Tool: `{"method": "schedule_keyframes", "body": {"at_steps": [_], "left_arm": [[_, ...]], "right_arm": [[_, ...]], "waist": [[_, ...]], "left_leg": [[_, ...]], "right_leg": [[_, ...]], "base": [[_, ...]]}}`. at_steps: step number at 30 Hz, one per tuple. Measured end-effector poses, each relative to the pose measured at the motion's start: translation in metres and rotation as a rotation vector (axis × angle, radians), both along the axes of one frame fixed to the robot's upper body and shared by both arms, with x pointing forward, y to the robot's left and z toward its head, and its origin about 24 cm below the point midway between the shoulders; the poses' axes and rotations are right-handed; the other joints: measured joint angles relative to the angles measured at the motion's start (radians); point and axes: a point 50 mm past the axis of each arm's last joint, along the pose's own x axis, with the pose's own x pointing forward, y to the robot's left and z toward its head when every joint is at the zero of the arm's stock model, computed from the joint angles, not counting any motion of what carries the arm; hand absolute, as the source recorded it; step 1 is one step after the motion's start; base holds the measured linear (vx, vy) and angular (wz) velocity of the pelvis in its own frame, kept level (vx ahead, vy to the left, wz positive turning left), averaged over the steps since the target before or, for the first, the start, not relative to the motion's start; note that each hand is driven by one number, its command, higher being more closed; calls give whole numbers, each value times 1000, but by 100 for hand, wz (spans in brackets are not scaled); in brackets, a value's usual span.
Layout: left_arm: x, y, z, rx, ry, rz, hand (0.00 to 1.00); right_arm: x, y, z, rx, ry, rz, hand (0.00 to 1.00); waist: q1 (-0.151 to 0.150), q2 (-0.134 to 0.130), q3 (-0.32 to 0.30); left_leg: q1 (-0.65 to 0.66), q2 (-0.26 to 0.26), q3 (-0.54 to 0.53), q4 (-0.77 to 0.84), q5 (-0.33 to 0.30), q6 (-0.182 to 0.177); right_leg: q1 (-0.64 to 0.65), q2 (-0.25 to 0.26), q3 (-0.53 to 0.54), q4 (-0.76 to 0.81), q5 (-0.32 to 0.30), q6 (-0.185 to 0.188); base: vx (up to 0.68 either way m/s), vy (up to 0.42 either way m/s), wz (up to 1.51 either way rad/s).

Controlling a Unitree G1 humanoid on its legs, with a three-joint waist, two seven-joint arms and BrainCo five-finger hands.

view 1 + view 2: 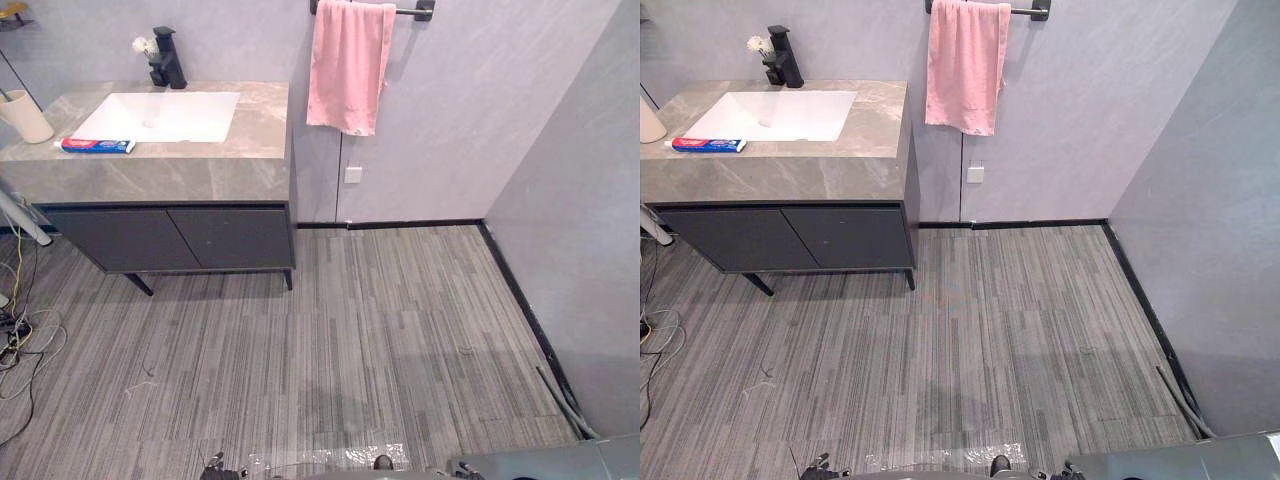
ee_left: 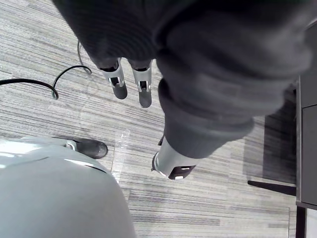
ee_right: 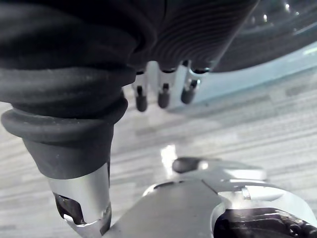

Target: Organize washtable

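A grey stone washtable with a white sink stands at the far left over dark cabinet doors. On its top lie a red and blue toothpaste tube and, at the left edge, a beige cup. A black faucet with a small white flower beside it stands behind the sink. My left hand hangs over the floor with relaxed fingers and holds nothing. My right hand also hangs low with straight fingers, holding nothing. Both hands are far from the washtable.
A pink towel hangs on a black wall rail right of the washtable. Grey walls meet at the right corner. Striped grey floor lies open between me and the cabinet. Loose cables lie on the floor at the left.
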Motion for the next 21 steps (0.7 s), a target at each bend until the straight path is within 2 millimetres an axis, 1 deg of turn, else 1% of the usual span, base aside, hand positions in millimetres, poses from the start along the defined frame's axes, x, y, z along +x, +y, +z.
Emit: {"method": "schedule_keyframes", "body": {"at_steps": [21], "left_arm": [[0,0,0,-1,2,0,0]], "right_arm": [[0,0,0,0,0,0,0]], "waist": [[0,0,0]], "left_leg": [[0,0,0,0,0,0]], "right_leg": [[0,0,0,0,0,0]], "base": [[0,0,0]]}}
